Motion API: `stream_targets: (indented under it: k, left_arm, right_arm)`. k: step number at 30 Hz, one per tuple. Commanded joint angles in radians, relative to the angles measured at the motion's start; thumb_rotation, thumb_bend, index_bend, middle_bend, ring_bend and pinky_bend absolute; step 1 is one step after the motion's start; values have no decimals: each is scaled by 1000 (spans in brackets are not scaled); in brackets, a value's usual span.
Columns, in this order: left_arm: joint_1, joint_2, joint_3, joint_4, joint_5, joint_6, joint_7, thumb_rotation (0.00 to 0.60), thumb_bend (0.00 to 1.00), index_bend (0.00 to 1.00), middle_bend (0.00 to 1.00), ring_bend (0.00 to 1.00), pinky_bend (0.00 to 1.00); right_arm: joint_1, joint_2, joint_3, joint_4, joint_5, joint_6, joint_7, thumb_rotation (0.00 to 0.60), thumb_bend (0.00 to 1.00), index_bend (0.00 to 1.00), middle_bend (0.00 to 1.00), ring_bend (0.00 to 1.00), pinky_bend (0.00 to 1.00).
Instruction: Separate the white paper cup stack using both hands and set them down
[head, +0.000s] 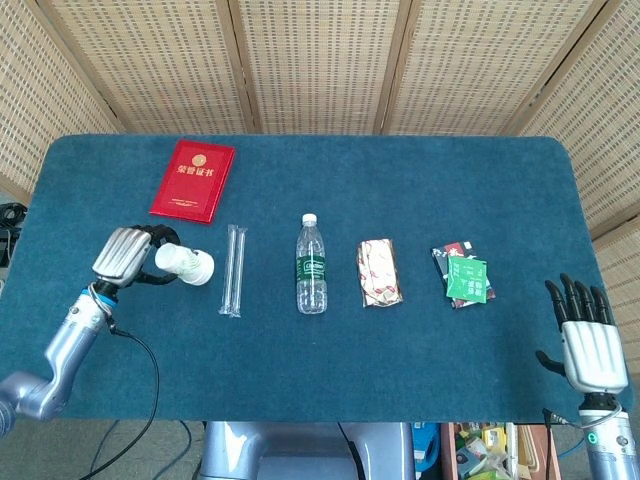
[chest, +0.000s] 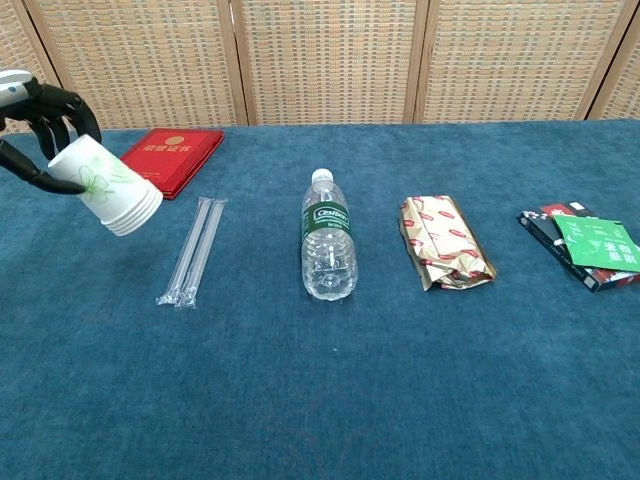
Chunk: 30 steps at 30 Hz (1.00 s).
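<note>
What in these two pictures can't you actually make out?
- Number of cups in the paper cup stack: rims too close together, both views.
- Left hand: cut off by the chest view's left edge.
- Right hand: absent from the chest view.
- Red booklet lettering: too small.
</note>
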Motion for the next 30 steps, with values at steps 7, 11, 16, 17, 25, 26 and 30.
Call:
stream_targets:
  k: [7, 11, 16, 17, 25, 26, 30]
  left_arm:
    - [-29, 37, -73, -166, -33, -84, -784, 600, 191, 484, 481, 478, 466]
    - [-112, -38, -106, -151, -52, -191, -937, 600, 192, 485, 481, 478, 466]
    - [-185, -103, -129, -103, -59, -270, -1024, 600, 204, 485, 481, 478, 466]
    - [-197, -114, -131, -96, -58, -282, -1033, 600, 206, 484, 481, 478, 466]
    - [-285, -208, -157, -31, -80, -354, -1032, 600, 209, 484, 481, 478, 466]
    - [-297, -220, -160, -21, -84, -363, -1029, 600, 209, 484, 481, 478, 466]
    - [-343, -263, -172, 18, -96, -404, -1013, 600, 209, 484, 481, 478, 466]
  right_arm:
    - [98, -88, 3, 330, -297, 129, 226, 600, 0, 197, 135, 18, 0]
    - [203, -108, 0, 484, -420, 136, 348, 600, 0, 199, 141, 33, 0]
    - [291, -146, 11, 590, -472, 155, 436, 600, 1, 266, 179, 61, 1]
    - [307, -152, 14, 604, -477, 154, 446, 600, 6, 272, 182, 63, 1]
    - [423, -173, 33, 660, -506, 146, 487, 600, 133, 338, 170, 70, 17]
    - [438, -175, 35, 665, -511, 152, 491, 600, 139, 345, 171, 73, 22]
    - [502, -181, 36, 666, -546, 160, 484, 600, 169, 369, 184, 85, 38]
